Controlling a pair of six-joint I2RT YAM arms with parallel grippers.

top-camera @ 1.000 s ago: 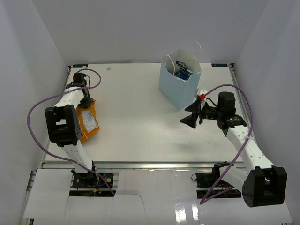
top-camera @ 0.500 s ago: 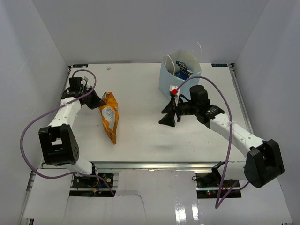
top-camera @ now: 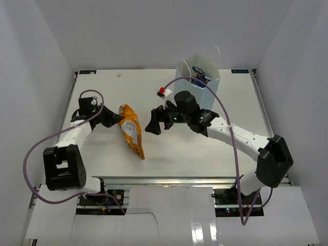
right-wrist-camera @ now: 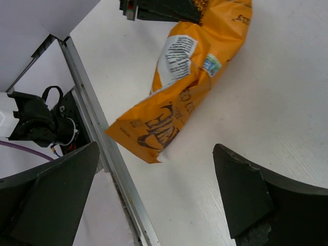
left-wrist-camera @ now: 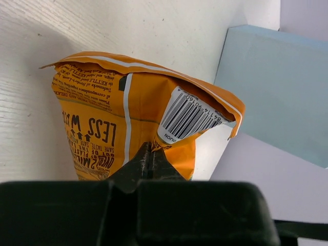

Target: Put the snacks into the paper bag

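An orange chip bag [top-camera: 131, 131] hangs lifted over the left-centre of the table, pinched at its upper edge by my left gripper [top-camera: 117, 120], which is shut on it; in the left wrist view the bag [left-wrist-camera: 123, 118] fills the middle above the closed jaws [left-wrist-camera: 151, 154]. My right gripper [top-camera: 154, 123] stands wide open just right of the bag, facing it, not touching; its wrist view shows the bag [right-wrist-camera: 189, 77] ahead of the spread fingers [right-wrist-camera: 154, 195]. The light blue paper bag [top-camera: 197, 77] stands upright at the back, with packets [top-camera: 201, 78] inside.
The table's near metal rail [right-wrist-camera: 102, 148] runs below the hanging chip bag. White enclosure walls close in the table on the left, right and back. Purple cables loop from both arms over the table sides.
My left gripper carried the orange chip bag from the left edge toward the centre and lifted it. My right arm swung left from beside the paper bag toward the chip bag, jaws spreading wider.
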